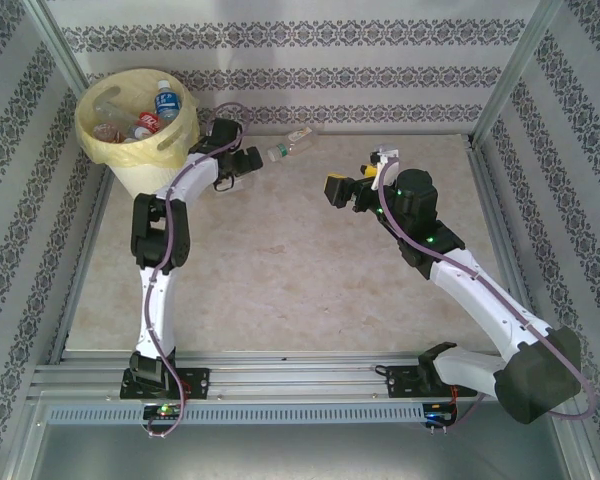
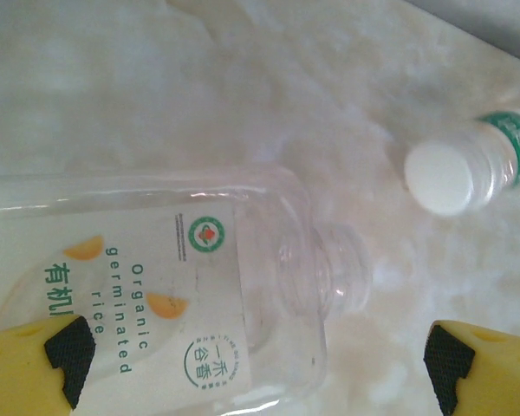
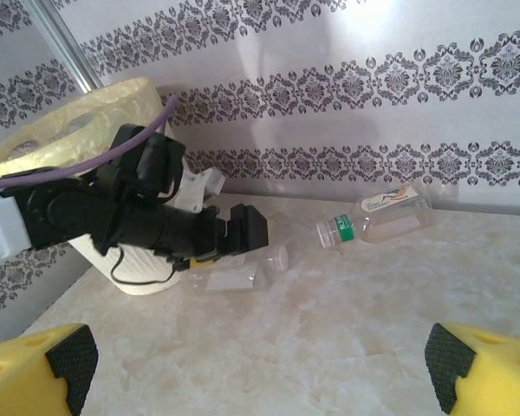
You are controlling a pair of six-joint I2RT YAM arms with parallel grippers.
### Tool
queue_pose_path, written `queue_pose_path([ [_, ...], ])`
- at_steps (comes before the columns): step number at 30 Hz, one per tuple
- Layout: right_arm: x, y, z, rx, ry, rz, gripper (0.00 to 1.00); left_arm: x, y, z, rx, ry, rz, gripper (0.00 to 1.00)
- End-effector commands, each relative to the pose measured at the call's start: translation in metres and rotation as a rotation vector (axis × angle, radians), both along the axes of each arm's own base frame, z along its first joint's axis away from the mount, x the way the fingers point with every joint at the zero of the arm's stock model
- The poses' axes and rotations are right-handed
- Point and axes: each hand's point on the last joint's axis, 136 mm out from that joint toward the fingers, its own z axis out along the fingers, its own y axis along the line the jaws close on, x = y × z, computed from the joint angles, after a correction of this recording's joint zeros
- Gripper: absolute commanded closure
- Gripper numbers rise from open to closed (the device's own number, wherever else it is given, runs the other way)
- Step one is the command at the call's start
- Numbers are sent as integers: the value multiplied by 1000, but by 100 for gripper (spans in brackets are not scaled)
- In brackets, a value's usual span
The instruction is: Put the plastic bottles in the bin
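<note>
A clear plastic bottle [image 2: 199, 295] with a white "Organic germinated rice" label lies on its side on the marble table, between the wide-apart fingers of my left gripper [image 2: 256, 360], which is open just above it. From the right wrist view the same bottle [image 3: 234, 276] lies under the left gripper [image 3: 217, 232], next to the bin [image 3: 113, 139]. A second bottle [image 1: 290, 147], white cap and green band, lies a little farther right near the back wall. My right gripper [image 1: 338, 190] hovers open mid-table, nothing between its fingers [image 3: 43, 364]. The cream bin [image 1: 145, 172] with its yellow liner holds several bottles [image 1: 163, 100].
The patterned back wall [image 1: 380, 80] runs close behind the bottles. A metal frame post [image 1: 510, 70] stands at the back right corner. Open marble tabletop [image 1: 300, 270] spreads between the two arms.
</note>
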Motion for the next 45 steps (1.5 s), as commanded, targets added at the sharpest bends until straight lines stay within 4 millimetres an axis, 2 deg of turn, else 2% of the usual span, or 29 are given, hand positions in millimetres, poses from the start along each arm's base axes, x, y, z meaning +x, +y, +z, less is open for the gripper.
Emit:
queue_pose_path([
  [1, -3, -5, 6, 27, -12, -10, 2, -25, -16, 4, -54, -9, 25, 0],
  [3, -4, -5, 6, 26, -13, -8, 2, -41, -27, 5, -94, -10, 16, 0],
  [8, -3, -4, 5, 34, -8, -6, 2, -81, -71, 12, -139, -4, -64, 0],
  [11, -2, -2, 6, 42, -6, 0, 2, -98, -81, 24, -112, -22, -93, 0],
  [16, -3, -1, 6, 46, -6, 5, 2, -107, -64, 55, 41, -67, -145, 0],
  [19, -3, -1, 8, 48, -9, 1, 2, -113, -55, 58, 175, -22, -235, 0],
  [22, -3, -2, 8, 49, -10, -6, 2, -119, -41, 49, 298, 65, -281, 0],
  [27, -2, -4, 9, 50, -15, -15, 2, -120, -46, 31, 324, 167, -359, 0],
  [31, -2, -6, 11, 48, -21, -23, 2, -113, -35, 20, 399, 225, -338, 0],
  [36, -5, -11, 10, 33, -29, -42, 2, -107, -37, 2, 398, 287, -350, 0],
  [45, -7, -17, 10, 16, -41, -64, 2, -101, -24, -15, 397, 325, -274, 1],
])
